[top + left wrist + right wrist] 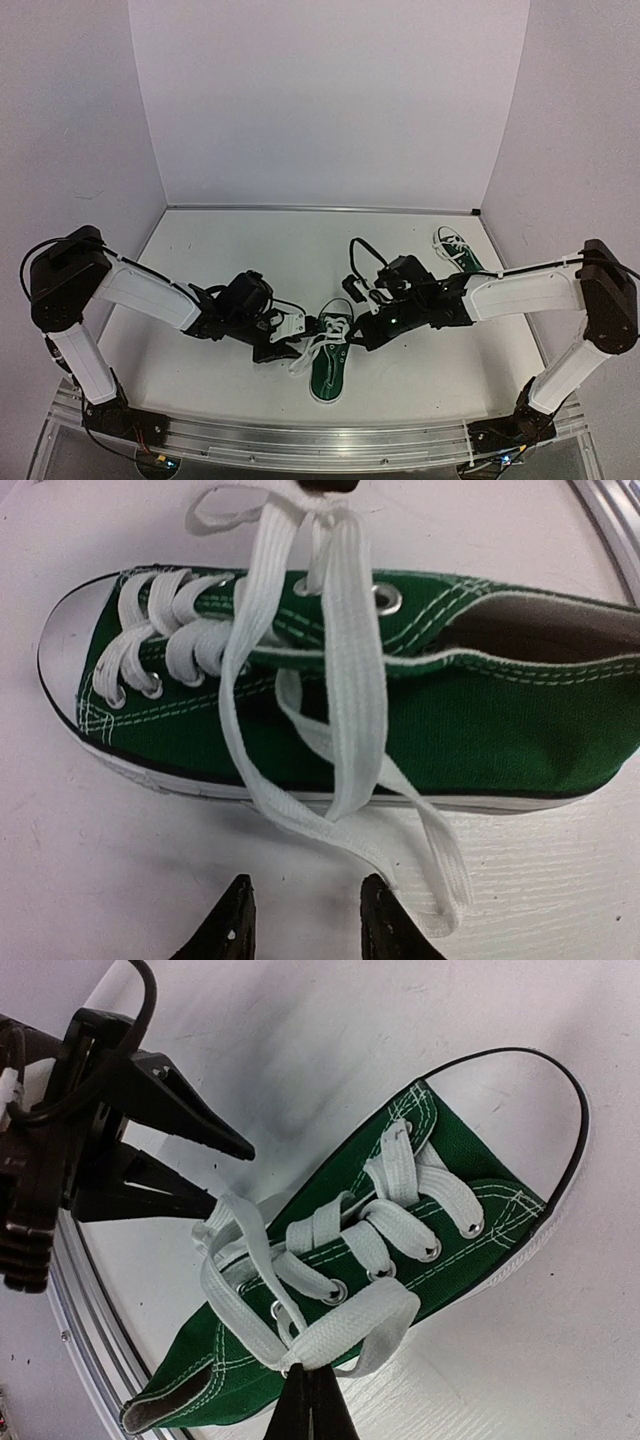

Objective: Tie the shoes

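Observation:
One green shoe lies mid-table between the arms, its white toe cap toward the back. Its white laces are loose and drape over the side onto the table. My right gripper is shut, pinching a folded lace loop beside the top eyelets. On the shoe's other side my left gripper stands open over bare table. Nothing lies between its fingers, though a lace loop touches the right fingertip. The second shoe lies at the back right.
An aluminium rail runs along the table's near edge, close behind the shoe's heel. White walls close off the back and both sides.

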### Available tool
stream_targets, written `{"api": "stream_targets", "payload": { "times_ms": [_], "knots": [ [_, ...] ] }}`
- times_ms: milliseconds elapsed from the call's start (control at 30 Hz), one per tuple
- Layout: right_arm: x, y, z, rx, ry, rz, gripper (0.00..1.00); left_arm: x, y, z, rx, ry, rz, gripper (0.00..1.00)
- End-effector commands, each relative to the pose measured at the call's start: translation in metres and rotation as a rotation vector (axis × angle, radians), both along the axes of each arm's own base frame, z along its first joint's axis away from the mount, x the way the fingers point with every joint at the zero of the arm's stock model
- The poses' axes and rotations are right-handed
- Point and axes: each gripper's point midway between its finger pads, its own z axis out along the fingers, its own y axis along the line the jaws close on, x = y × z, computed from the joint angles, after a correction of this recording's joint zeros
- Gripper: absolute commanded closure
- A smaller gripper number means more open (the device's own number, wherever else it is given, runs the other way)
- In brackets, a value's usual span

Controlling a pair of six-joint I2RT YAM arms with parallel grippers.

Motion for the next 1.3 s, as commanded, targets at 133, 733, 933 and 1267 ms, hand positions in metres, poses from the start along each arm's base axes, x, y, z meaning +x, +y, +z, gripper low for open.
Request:
{"api": "stream_targets", "payload": {
  "times_ms": [133, 733, 933, 1267],
  "knots": [
    [0.002, 0.004, 0.004, 0.018, -0.01, -0.006, 1.0, -0.003, -0.032, 0.012, -0.117, 0.027, -0.065, 0.63],
    [0.001, 0.003, 0.004, 0.017, -0.009, -0.006, 1.0, 0.016, -0.022, 0.009, -0.056, -0.026, 0.06, 1.0],
    [-0.001, -0.002, 0.009, 0.023, -0.016, -0.018, 1.0, 0.044, 0.012, 0.018, 0.009, -0.083, 0.237, 1.0],
    [-0.004, -0.009, 0.013, 0.024, -0.013, -0.034, 1.0, 0.082, 0.053, 0.048, 0.071, -0.208, 0.468, 1.0]
  ]
}}
